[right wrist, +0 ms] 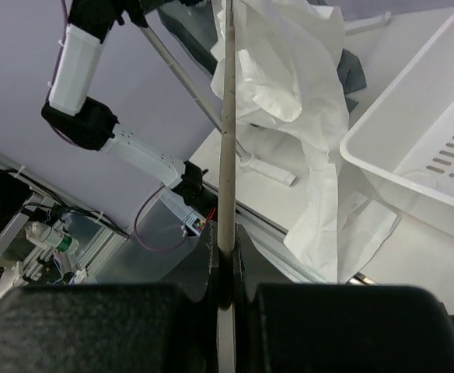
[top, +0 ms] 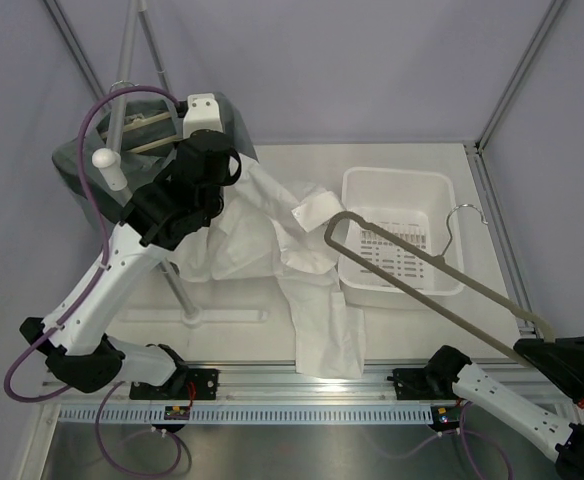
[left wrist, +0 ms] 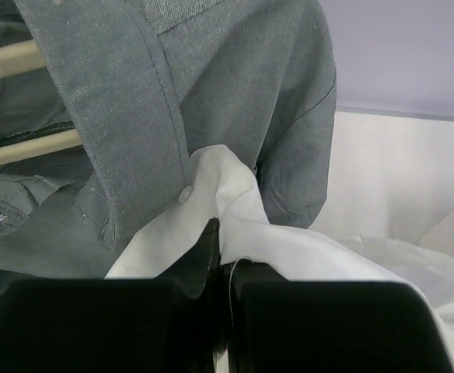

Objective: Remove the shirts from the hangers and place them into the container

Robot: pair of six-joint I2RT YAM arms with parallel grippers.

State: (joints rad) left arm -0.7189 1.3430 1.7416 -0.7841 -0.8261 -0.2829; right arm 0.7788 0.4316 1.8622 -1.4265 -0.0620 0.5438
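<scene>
Looking down from above, a pale tabletop sits inside plain lilac walls and metal frame posts. The basket stands right of centre, its long side running front to back. The white shirt sprawls from upper left down to the near edge, beside the basket and not in it. The green shirt hangs at far left on a hanger, partly hidden by the left arm, whose tips cannot be seen here. A bare second hanger slants from above the basket down to the right arm, with its hook toward the far right. The frame cuts that arm off.

At the left wrist, the left pincer is pressed together on a fold of white shirt, just under the green shirt's buttoned edge. Two wooden bars enter at left, cut off by the frame.

At the right wrist, the right pincer clamps the second hanger's bar, which runs straight up the picture. The bar's far end runs out of the top of the frame, beside the white shirt. The basket's slotted base shows at right, cropped. Clutter beyond the tabletop is hard to make out.
</scene>
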